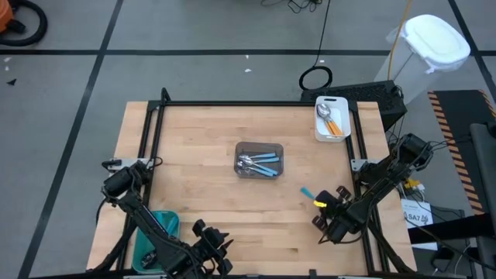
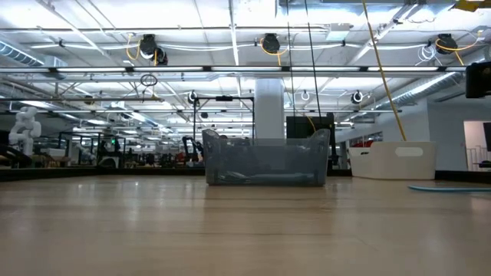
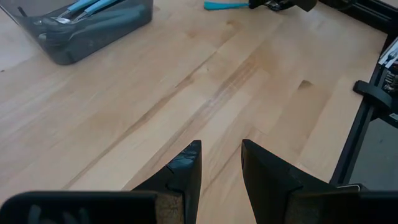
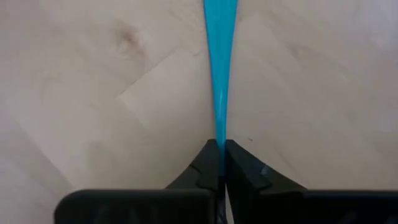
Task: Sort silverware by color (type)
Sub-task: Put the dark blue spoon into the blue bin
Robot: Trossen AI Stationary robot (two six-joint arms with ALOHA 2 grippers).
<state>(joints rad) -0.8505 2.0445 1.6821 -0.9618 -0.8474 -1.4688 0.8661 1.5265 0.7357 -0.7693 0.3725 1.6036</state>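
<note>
The grey bin (image 1: 260, 160) sits near the middle of the table (image 1: 201, 209) and holds several spoons (image 1: 258, 163) with light-blue handles and shiny bowls. Beyond the bin, at the table's far right corner, a white tray (image 1: 332, 118) holds spoons with orange handles (image 1: 333, 124). To the right of the bin and nearer the front edge, the right gripper (image 4: 221, 163) is low over the wood, its fingers pressed together on the thin end of a blue-handled spoon (image 4: 220, 50) that lies on the table; its bowl is out of sight, so I cannot tell its colour. The left gripper (image 3: 221, 163) hangs at the front edge, left of the bin, its fingers a little apart with nothing between them. A teal bin (image 1: 159, 232) sits at the front left, partly hidden by the arm.
</note>
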